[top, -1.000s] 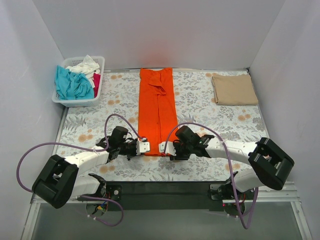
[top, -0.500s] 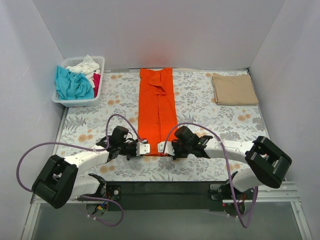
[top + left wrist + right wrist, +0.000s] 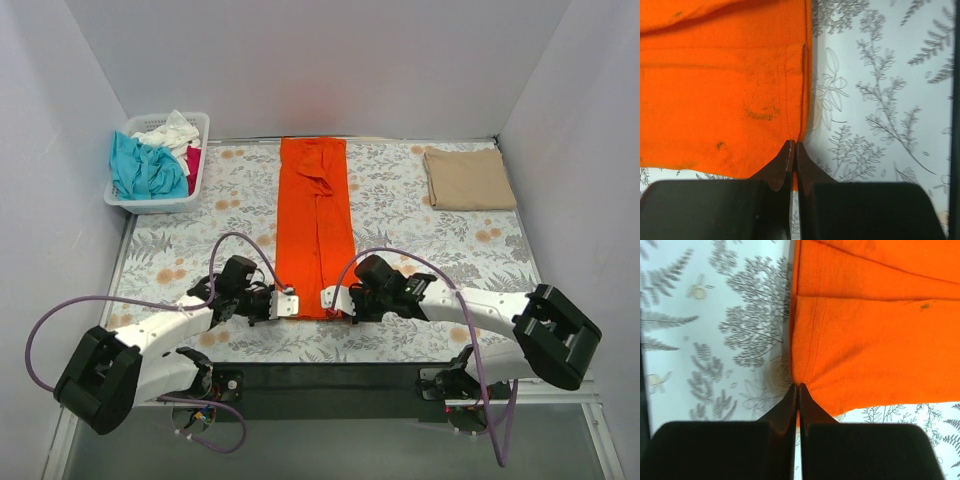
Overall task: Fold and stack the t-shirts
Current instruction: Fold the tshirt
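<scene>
The bright orange t-shirt (image 3: 314,225) lies folded into a long narrow strip down the middle of the flowered table. My left gripper (image 3: 285,305) is shut on its near left corner (image 3: 794,135). My right gripper (image 3: 329,299) is shut on its near right corner (image 3: 800,382). The tan t-shirt (image 3: 468,179) lies folded at the far right. Teal (image 3: 145,168), white (image 3: 167,131) and pink-red (image 3: 193,165) t-shirts are bunched in the basket.
The white slatted basket (image 3: 153,203) stands at the far left corner. White walls close in the table on three sides. Purple cables loop over both arms near the table's front edge.
Both grippers have shifted slightly toward the near edge, pulling the orange shirt's near hem with them. The right arm's base link has swung to the right.
</scene>
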Controlling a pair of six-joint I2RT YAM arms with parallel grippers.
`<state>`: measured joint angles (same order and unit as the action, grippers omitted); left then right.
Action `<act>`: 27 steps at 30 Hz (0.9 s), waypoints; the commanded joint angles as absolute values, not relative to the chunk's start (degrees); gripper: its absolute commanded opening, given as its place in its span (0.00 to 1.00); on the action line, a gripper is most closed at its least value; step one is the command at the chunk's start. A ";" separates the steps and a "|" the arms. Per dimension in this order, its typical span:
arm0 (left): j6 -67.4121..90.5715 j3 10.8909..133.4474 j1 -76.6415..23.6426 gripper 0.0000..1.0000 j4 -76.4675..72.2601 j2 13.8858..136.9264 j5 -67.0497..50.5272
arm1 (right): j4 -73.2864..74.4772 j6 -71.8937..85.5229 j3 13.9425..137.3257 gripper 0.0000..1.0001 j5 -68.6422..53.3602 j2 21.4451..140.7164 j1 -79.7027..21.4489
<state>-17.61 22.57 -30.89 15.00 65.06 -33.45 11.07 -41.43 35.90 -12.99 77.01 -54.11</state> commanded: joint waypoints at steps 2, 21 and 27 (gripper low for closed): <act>-16.79 23.46 -31.20 0.00 26.19 58.28 -36.12 | 20.56 -37.97 38.58 0.01 -15.03 71.11 -54.84; -11.08 36.29 -22.15 0.00 13.11 69.50 -33.23 | 20.48 -47.28 53.59 0.01 -13.18 80.59 -44.12; -11.69 40.95 -19.87 0.00 2.65 77.33 -30.68 | 18.46 -50.97 60.63 0.01 -13.97 89.36 -39.47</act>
<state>-11.38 38.04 -20.78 9.67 75.50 -32.84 19.35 -47.59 56.77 -13.91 86.37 -41.45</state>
